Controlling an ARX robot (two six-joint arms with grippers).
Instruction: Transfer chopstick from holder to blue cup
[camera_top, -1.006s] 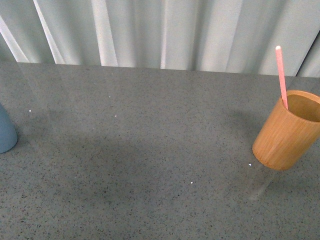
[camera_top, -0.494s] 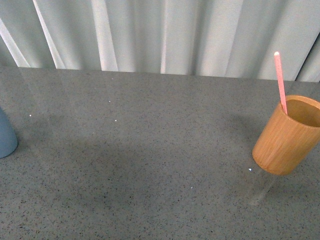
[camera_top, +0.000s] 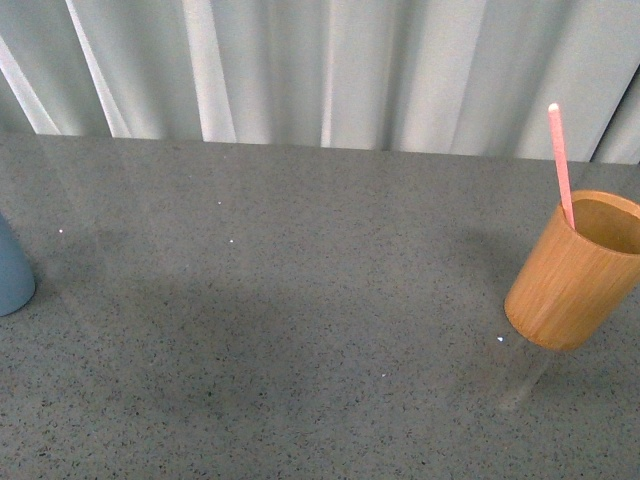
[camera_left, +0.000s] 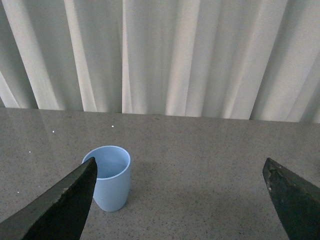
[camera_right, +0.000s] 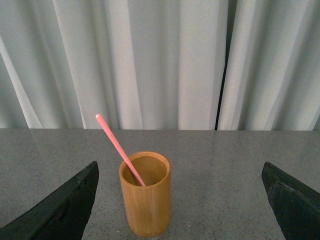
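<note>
The chopstick (camera_top: 561, 165) stood inside the holder (camera_top: 575, 275) at the right side of the table (camera_top: 300, 300). It was a thin pink stick with a paler tip, its top tilted leftward and rising well above the rim. The holder was an orange-brown wooden cylinder with vertical grain and a thick rim. The front view cut off its right edge, and of the blue cup (camera_top: 12, 275) it caught only a sliver at the far left, well apart from the holder.

The wrist views filled in what the front view missed. The left wrist view showed the whole blue cup (camera_left: 111, 177), a matte tumbler narrowing toward its base, upright and empty. The left gripper (camera_left: 179, 162) was spread wide with nothing in it, its dark wedge-shaped jaws at either side. The right wrist view showed the whole holder (camera_right: 146, 197) with the chopstick (camera_right: 117, 147) leaning against its inner rim, and the right gripper (camera_right: 179, 165) was likewise gaping and empty.

The table was grey speckled stone with a faint sheen, and a pale pleated curtain (camera_top: 350, 70) hung behind it.
</note>
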